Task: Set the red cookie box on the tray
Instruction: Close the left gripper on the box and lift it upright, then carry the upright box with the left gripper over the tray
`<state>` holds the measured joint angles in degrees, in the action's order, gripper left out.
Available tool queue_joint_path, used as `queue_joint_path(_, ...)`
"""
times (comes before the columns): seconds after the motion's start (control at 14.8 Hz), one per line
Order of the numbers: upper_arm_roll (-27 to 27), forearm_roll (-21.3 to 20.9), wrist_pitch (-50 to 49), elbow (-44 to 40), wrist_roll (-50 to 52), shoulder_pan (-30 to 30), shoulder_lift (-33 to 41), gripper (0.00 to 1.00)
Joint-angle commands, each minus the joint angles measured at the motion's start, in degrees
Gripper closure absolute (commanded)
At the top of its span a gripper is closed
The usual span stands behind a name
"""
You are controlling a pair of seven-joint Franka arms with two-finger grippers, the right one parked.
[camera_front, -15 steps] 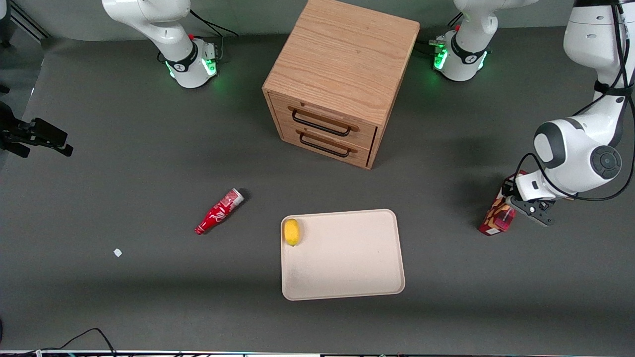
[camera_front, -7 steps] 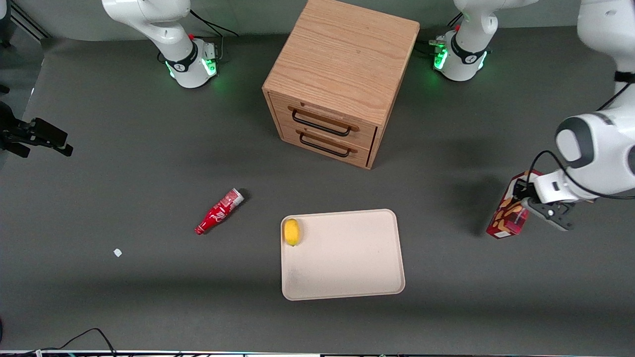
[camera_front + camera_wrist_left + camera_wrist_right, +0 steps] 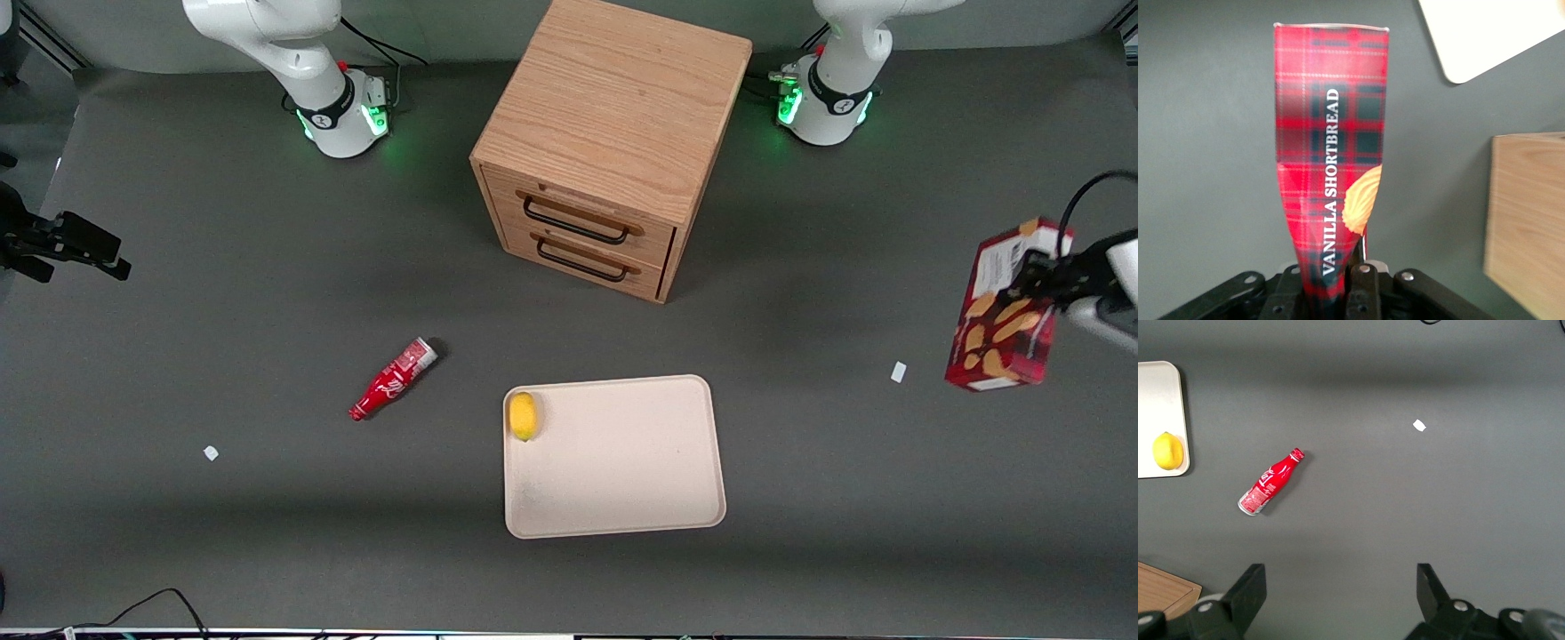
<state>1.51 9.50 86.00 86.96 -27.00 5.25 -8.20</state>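
The red cookie box [image 3: 1005, 311] hangs in the air at the working arm's end of the table, clear of the table top. My gripper [image 3: 1036, 276] is shut on its upper end. In the left wrist view the box [image 3: 1330, 147] is red tartan with "VANILLA SHORTBREAD" lettering, pinched between my fingers [image 3: 1365, 290] and crushed narrow there. The beige tray [image 3: 640, 480] lies flat near the front camera, well away from the box toward the table's middle. One corner of the tray [image 3: 1485, 33] shows in the left wrist view.
A yellow lemon [image 3: 523, 415] lies on the tray's corner. A wooden two-drawer cabinet [image 3: 613, 133] stands farther from the camera than the tray. A small red bottle [image 3: 393, 379] lies toward the parked arm's end. Small white scraps [image 3: 899, 372] lie on the table.
My gripper has lifted the cookie box off the table and carried it up and toward the working arm's end. A white scrap that lay hidden near the box now shows.
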Motion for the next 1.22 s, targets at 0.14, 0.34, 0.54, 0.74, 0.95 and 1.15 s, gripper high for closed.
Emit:
queue_joint_path(0.14, -11.8, -0.8, -8.0, -10.1, 26.8, -0.2, -1.7, 1.00)
queue_joint_path(0.34, -19.5, -0.8, -5.3, -10.0, 38.4, -0.3, -2.5, 1.00)
queue_joint_path(0.54, -26.0, -2.1, 3.6, -8.6, 47.7, -1.0, -6.9, 1.00)
queue_joint_path(0.74, -31.9, -9.8, 15.4, -7.2, 56.9, -1.6, -14.5, 1.00)
queue_joint_path(0.95, -35.2, -18.8, 24.2, -6.8, 63.6, -1.9, -22.2, 1.00)
queue_joint_path(1.15, -35.4, -23.8, 30.3, -6.5, 64.1, -2.9, -28.3, 1.00)
